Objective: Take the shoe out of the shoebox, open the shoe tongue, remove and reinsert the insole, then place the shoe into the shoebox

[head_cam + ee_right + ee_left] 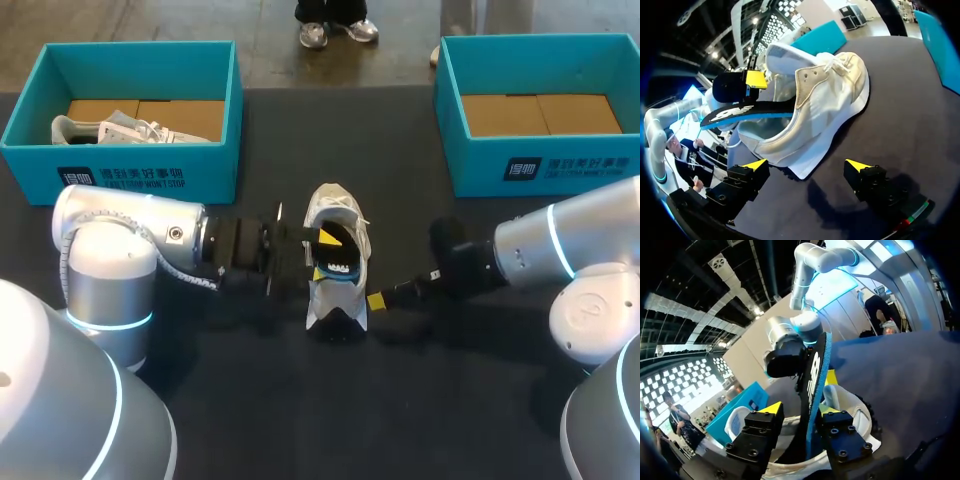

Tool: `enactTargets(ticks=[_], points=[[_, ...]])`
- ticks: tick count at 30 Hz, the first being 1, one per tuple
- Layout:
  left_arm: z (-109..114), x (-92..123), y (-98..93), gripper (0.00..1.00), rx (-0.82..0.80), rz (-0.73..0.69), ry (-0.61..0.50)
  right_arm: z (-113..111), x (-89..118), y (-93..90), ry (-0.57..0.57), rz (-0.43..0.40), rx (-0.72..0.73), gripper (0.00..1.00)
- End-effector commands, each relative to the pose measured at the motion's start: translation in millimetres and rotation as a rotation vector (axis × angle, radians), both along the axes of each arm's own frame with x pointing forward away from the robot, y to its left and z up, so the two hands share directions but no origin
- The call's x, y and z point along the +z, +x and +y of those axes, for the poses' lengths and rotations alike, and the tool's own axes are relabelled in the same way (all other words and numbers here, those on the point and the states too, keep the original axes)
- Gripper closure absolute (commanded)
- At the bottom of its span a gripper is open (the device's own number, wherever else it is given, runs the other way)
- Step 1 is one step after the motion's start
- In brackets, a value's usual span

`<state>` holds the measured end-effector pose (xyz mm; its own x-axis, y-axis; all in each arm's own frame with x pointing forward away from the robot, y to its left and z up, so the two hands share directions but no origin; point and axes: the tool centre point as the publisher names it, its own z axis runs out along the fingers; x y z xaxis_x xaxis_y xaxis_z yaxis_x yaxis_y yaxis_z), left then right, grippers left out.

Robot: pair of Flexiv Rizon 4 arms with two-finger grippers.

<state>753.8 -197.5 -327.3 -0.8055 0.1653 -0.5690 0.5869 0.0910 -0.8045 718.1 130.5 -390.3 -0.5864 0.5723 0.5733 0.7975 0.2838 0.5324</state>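
Both fingers [760, 432] of the left gripper [799, 409] are pinching the insole [816, 375] over the shoe [825, 100] at frame centre; the right gripper [806, 164] is hanging spread wide beside it. The upper-left shoebox [140, 172] is holding another shoe [110, 130].

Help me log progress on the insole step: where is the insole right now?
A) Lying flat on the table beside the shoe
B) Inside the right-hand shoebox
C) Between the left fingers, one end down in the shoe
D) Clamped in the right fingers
C: the insole stands on edge between the left gripper's fingers, its lower end in the shoe, while the right gripper is open beside the shoe, holding nothing.
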Motion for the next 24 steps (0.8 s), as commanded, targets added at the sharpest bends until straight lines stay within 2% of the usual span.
enactTargets(ticks=[1,2,4,8,17,19,22,24], points=[[0,0,-0.7,0.64,0.005,0.004,0.024,0,0,-1.5,-0.001,-0.001,-0.003,0.00],[1,0,-0.2,0.64,0.007,0.004,0.029,0,0,-1.5,-0.001,-0.001,-0.003,0.00],[1,-1,1.4,0.70,0.016,0.010,0.049,0,0,-1.5,-0.001,-0.002,-0.003,0.00],[2,-4,2.7,0.71,0.036,0.010,0.098,0,0,-1.3,-0.001,-0.003,-0.004,0.00],[3,-9,2.3,0.83,0.037,0.010,0.155,0,0,0.8,0.001,-0.003,-0.002,0.00],[3,-11,2.9,0.87,0.041,0.008,0.173,0,0,1.2,0.001,-0.004,-0.001,0.00],[3,-16,3.8,1.00,0.040,0.003,0.197,0,0,1.4,0.001,-0.004,-0.001,0.00],[3,-18,4.7,1.00,0.040,-0.005,0.206,0,0,1.6,0.001,-0.003,-0.001,0.00]])
